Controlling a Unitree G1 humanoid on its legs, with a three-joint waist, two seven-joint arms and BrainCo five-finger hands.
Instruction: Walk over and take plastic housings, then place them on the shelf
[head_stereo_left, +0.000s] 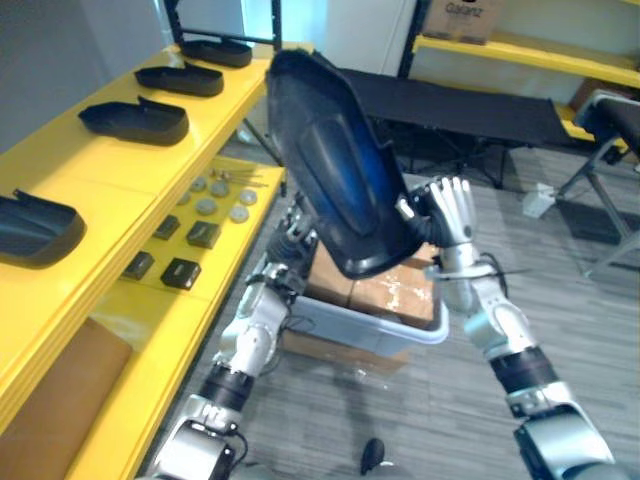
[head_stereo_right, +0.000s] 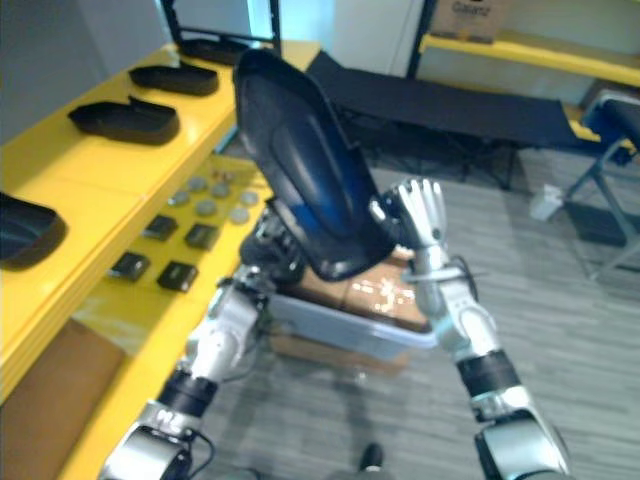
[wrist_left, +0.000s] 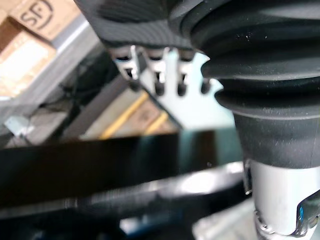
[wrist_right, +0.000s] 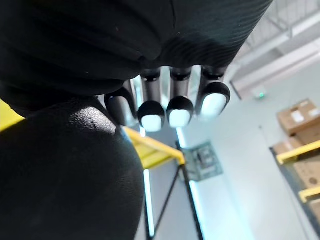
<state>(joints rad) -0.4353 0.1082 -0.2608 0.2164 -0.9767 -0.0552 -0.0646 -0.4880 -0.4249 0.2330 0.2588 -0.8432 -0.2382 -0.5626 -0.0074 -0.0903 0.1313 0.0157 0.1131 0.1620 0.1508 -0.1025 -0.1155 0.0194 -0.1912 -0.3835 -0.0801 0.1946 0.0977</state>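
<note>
Contact is made by the right hand (head_stereo_left: 452, 215) with its fingers and thumb closed on the right edge of the large glossy black moulded plastic housing (head_stereo_left: 340, 170). The left hand (wrist_left: 158, 75) is set against the opposite, lower side; in its wrist view the fingers appear extended rather than curled. The housing, with the left hand open at its other side, is thus held in the right hand's grip, raised and tilted above the grey plastic tote bin (head_stereo_left: 400, 328) of brown cardboard boxes (head_stereo_left: 395, 290). The shell is judged light and stiff but smooth, so slipping is the likely fault. Opposing edges are the advised hold. The yellow shelf (head_stereo_left: 110, 170), carrying similar black housings (head_stereo_left: 135, 120), lies to the left.
</note>
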